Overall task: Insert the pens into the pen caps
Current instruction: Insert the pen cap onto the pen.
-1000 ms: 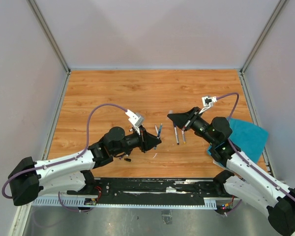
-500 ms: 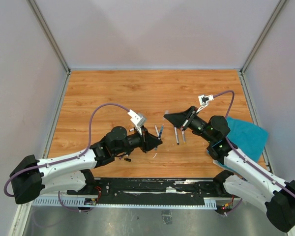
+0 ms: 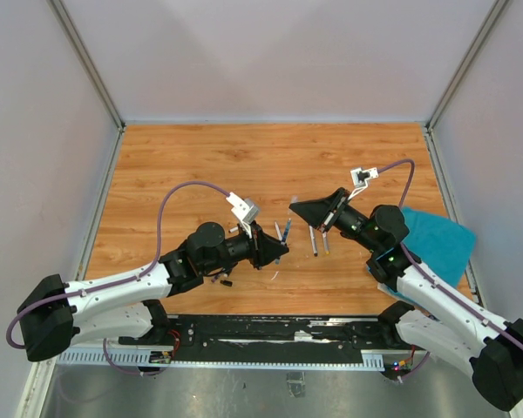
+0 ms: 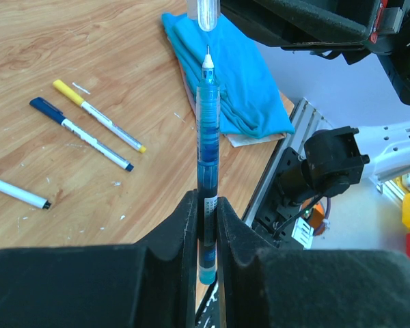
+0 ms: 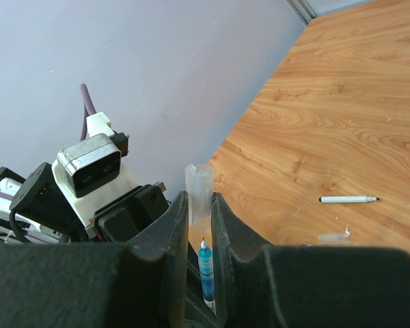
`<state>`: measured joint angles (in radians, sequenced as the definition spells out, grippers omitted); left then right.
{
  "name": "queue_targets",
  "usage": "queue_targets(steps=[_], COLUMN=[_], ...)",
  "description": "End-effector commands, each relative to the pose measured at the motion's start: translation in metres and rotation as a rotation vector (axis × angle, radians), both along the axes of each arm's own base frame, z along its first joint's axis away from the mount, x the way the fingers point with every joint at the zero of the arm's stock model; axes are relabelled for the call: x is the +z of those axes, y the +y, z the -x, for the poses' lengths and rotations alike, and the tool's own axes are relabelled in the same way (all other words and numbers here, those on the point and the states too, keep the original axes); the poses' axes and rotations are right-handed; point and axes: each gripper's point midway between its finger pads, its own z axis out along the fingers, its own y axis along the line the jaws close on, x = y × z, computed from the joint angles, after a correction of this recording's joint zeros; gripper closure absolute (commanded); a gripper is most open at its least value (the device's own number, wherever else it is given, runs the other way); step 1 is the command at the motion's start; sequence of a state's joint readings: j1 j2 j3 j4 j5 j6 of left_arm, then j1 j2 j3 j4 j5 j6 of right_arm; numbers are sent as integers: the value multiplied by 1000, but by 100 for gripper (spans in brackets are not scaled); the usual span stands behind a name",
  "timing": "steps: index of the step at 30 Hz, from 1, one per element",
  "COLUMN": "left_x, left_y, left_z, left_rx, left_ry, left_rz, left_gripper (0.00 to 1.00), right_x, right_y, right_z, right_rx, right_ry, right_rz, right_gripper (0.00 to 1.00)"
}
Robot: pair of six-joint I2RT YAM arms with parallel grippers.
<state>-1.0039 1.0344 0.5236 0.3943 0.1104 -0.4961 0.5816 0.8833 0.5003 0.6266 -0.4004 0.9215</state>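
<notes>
Gripping a clear cap, the right gripper has shifted toward the blue pen clamped in left gripper.

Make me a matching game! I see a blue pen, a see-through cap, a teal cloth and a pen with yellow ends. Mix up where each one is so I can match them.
Things:
1. blue pen
2. clear cap
3. teal cloth
4. yellow-ended pen

Places:
A. crumpled at the right edge of the table
B. gripped by the right jaws
C. lying flat beside a dark-blue-ended pen
D. gripped by the left jaws

Pairs: 1-D, 2-B, 3-A, 4-C
</notes>
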Motion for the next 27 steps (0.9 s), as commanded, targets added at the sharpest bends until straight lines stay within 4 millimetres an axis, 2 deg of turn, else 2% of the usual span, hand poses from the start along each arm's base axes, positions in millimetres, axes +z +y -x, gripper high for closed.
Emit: queue_targets(steps=[1, 17, 27], left_x=[22, 22, 24], left_y=[-4, -2, -2], left_z=[-1, -2, -5], left_rx=[-5, 8, 23], left_ry=[-48, -49, -48], left_rz=[38, 43, 49], left_gripper=[99, 99, 100], right_x=[13, -4, -7], right_y=[1, 1, -1], right_z=[3, 7, 8], right_rx=[22, 38, 35], right_ry=[-37, -16, -18], right_rz=[-30, 9, 23], right_gripper=[99, 99, 99])
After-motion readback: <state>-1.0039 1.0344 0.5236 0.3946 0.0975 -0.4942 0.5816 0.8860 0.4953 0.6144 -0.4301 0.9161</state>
